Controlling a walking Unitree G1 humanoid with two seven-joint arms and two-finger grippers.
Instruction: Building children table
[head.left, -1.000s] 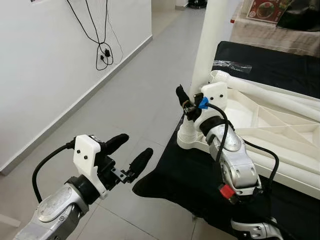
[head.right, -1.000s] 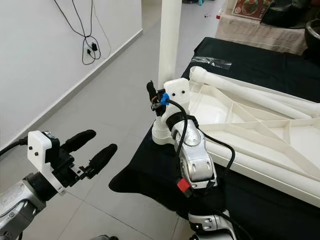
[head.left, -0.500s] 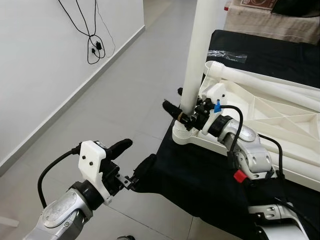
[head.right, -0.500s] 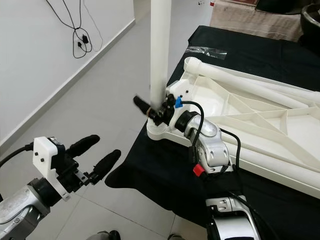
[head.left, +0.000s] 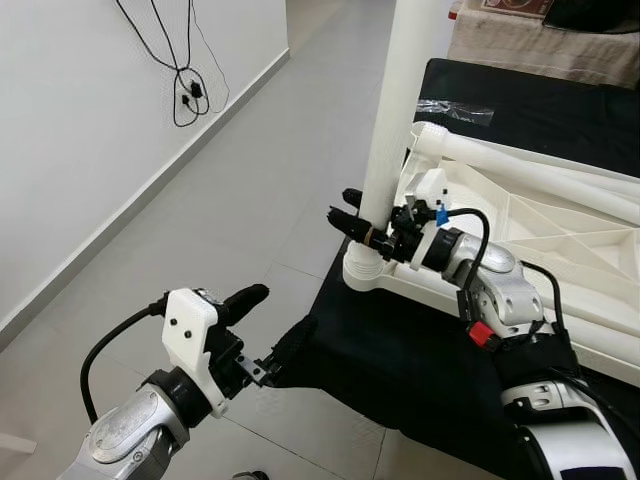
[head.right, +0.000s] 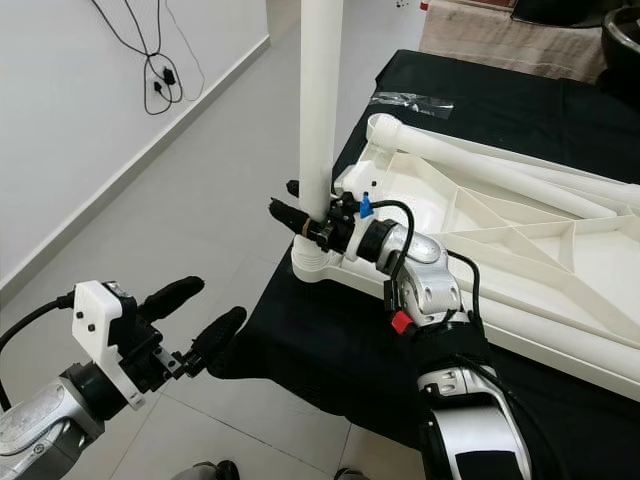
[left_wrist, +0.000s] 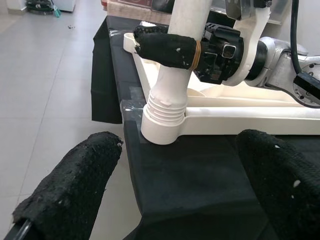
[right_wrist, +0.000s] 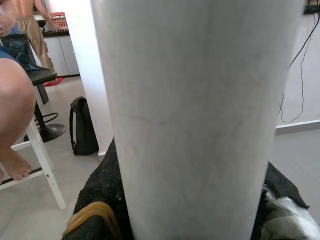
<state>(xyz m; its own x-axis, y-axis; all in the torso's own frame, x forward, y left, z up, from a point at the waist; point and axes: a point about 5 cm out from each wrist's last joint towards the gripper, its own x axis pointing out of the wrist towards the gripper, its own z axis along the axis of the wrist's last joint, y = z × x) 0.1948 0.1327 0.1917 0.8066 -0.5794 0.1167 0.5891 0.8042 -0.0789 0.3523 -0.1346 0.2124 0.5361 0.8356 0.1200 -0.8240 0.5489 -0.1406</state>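
Observation:
A white table top (head.left: 560, 225) lies upside down on a black cloth (head.left: 400, 360). One white table leg (head.left: 395, 120) stands upright in its near left corner socket (head.left: 362, 272). My right gripper (head.left: 358, 210) is shut on this leg just above the socket, a black finger (left_wrist: 167, 47) on each side; the leg (right_wrist: 195, 100) fills the space between them. My left gripper (head.left: 268, 320) hangs open, a little higher than the cloth, by its near left edge, pointing at the socket (left_wrist: 162, 122). A second white leg (head.left: 520, 170) lies along the far side of the table top.
A clear plastic bag (head.left: 455, 108) lies on the cloth beyond the table top. Black cables (head.left: 190, 95) hang on the white wall at the left, above grey floor tiles. In the right wrist view a person's bare leg (right_wrist: 15, 100) rests by a stool, with a dark backpack (right_wrist: 82, 125) behind.
My right gripper turned from pointing upward beside the socket to lying level, and its fingers closed round the leg's base. My left gripper sank slightly. The camera also shifted.

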